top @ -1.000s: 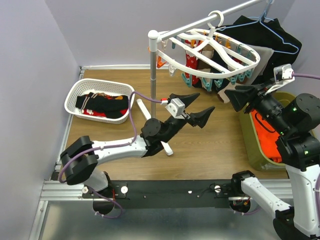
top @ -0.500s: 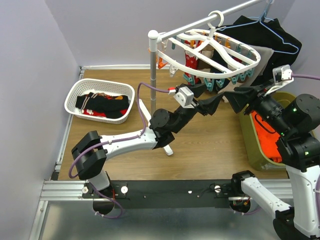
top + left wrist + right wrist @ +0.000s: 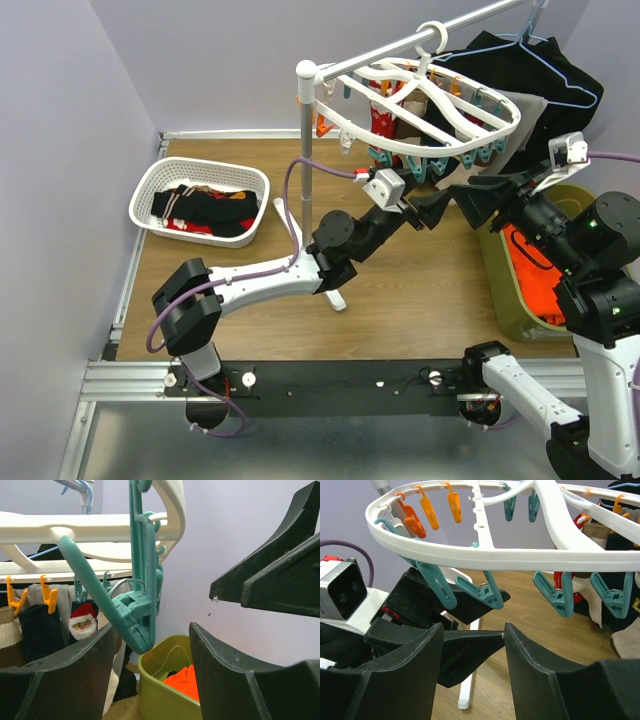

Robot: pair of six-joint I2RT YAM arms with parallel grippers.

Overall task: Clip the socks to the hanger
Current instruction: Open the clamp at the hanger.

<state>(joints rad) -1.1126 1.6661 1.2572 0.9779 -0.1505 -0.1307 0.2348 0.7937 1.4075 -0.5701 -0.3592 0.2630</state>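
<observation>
The white oval hanger (image 3: pixel 440 140) hangs from the rack bar, with teal and orange clips under its rim. Some socks (image 3: pixel 383 120) are clipped to it, among them a Santa sock (image 3: pixel 83 622). More socks (image 3: pixel 205 210) lie in the white basket. My left gripper (image 3: pixel 435 196) is raised under the hanger's near rim. It is open (image 3: pixel 152 630), and the lower end of a teal clip (image 3: pixel 142 605) dangles between its fingers without being squeezed. My right gripper (image 3: pixel 478 200) faces it from the right, open (image 3: pixel 472 627) and holding nothing, just below the rim (image 3: pixel 520 557).
The white lattice basket (image 3: pixel 160 180) sits at the back left. The rack's grey pole (image 3: pixel 305 150) stands mid-table on white feet. A green bin (image 3: pixel 505 290) with orange cloth (image 3: pixel 192 676) is at the right. A black garment (image 3: pixel 545 70) hangs on a blue wire hanger behind.
My left arm has risen and reached to the right, up under the hanger's clips, and its jaws have narrowed somewhat. The right arm has barely moved.
</observation>
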